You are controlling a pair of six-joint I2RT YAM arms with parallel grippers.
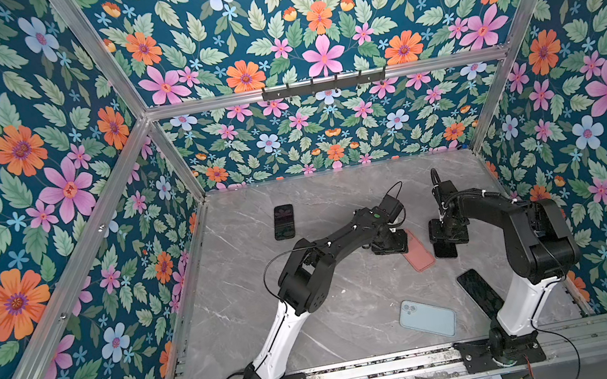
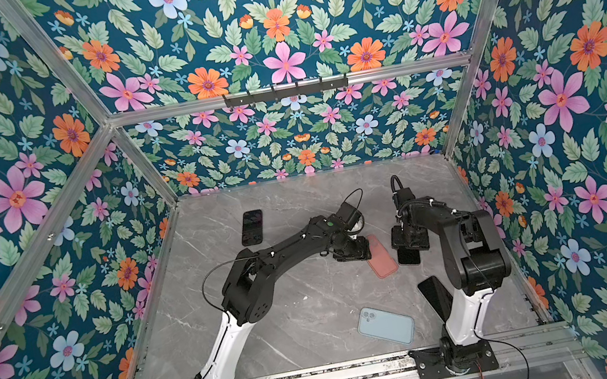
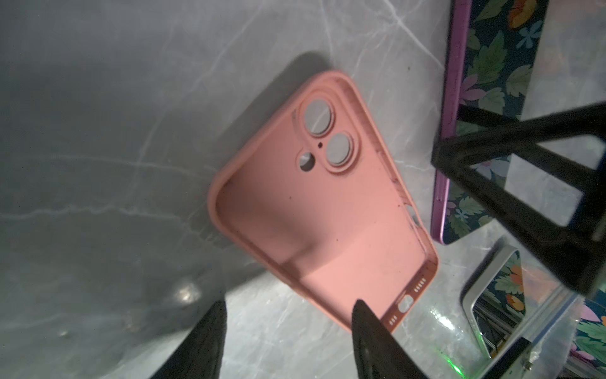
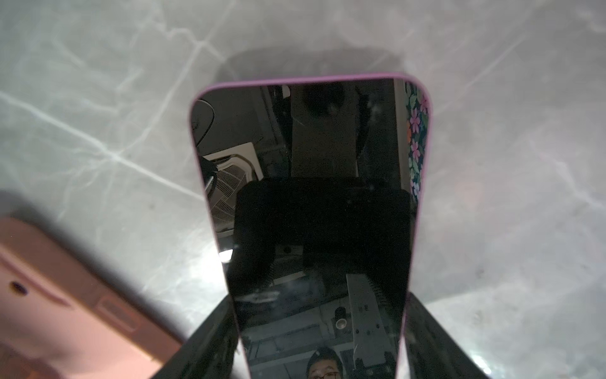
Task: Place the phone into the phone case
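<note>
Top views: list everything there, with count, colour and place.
table: one, grey marble, under everything
pink phone case: one, pink, open side up, right of centre
purple-edged phone: one, dark screen up, beside the case
far dark phone: one, black, far left
near dark phone: one, black, front right
light blue phone or case: one, light blue, near front
hook rail: one, black, back frame
left gripper: one, black, open over the case's port end
right gripper: one, black, closed on purple-edged phone

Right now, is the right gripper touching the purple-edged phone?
Touching. The right wrist view shows the right gripper with a finger flush against each long edge of the phone; no gap shows on either side.
</note>
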